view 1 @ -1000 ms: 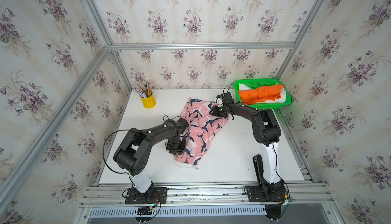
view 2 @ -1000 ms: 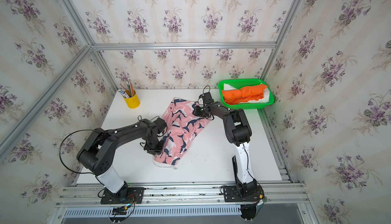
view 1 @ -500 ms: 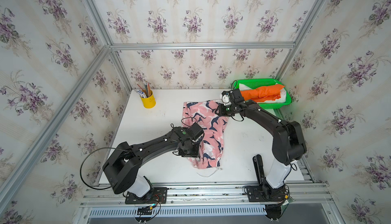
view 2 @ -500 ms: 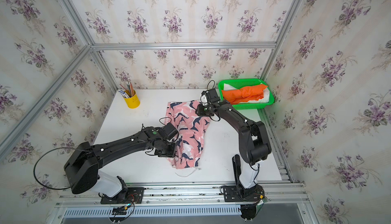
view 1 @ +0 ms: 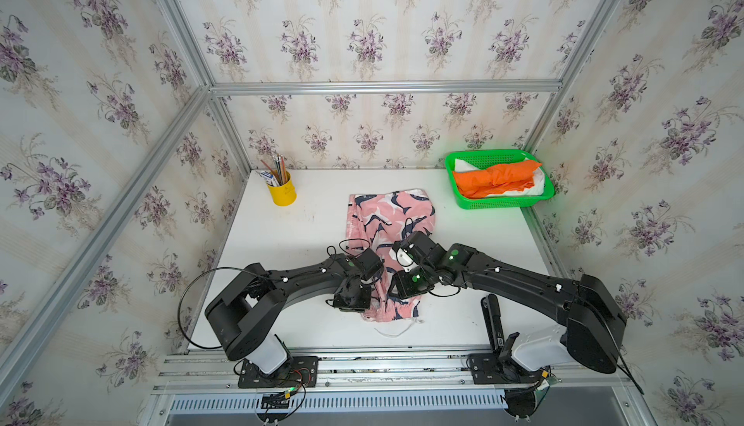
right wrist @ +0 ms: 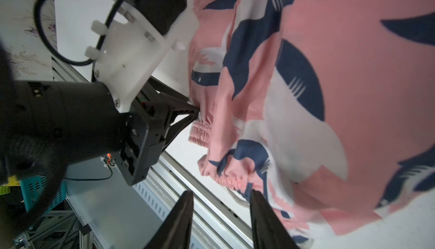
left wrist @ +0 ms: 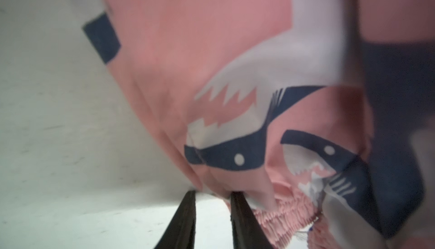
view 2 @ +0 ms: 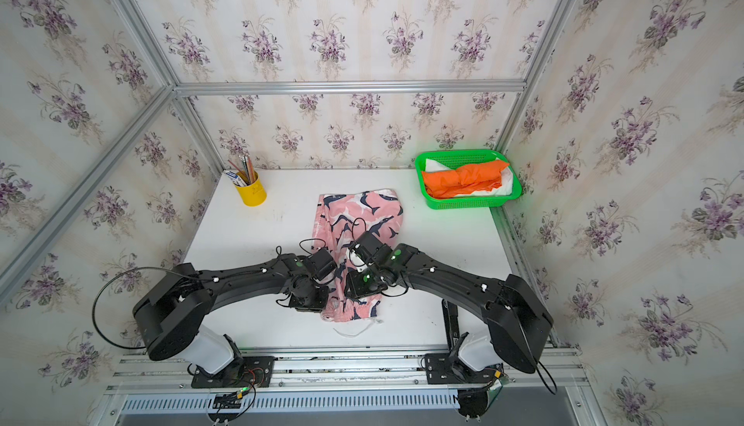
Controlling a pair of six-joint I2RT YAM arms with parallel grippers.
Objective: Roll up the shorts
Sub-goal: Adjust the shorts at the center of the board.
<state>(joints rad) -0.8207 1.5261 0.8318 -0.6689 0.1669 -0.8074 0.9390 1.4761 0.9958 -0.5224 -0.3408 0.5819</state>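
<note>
The pink shark-print shorts [view 1: 388, 218] are laid lengthwise on the middle of the white tabletop [view 1: 290, 251], as is shown in both top views. The far end is spread fairly flat, while the near end, with its gathered elastic waistband, is bunched and rumpled between the two arms. A thin white drawstring [view 1: 396, 330] is trailed from that end onto the tabletop

The left pincer [left wrist: 213, 193] is set low at the waistband edge. Its jaws are seen only narrowly parted, and a fold of cloth is met right at the tips; whether that fold is actually pinched cannot be told. In the right wrist view the same tips are seen pressed against the ruffled elastic. The right pincer [right wrist: 221, 192] is released: its jaws are seen apart with nothing clamped between them, and both fingertips are held above the bunched cloth

The orange shorts [view 1: 495, 178] are bundled in the green basket [view 1: 503, 202] at the far right corner, on top of the white shorts [view 1: 537, 186]. A yellow cup [view 1: 284, 194] of pencils is stood near the far left corner, well apart from the cloth
</note>
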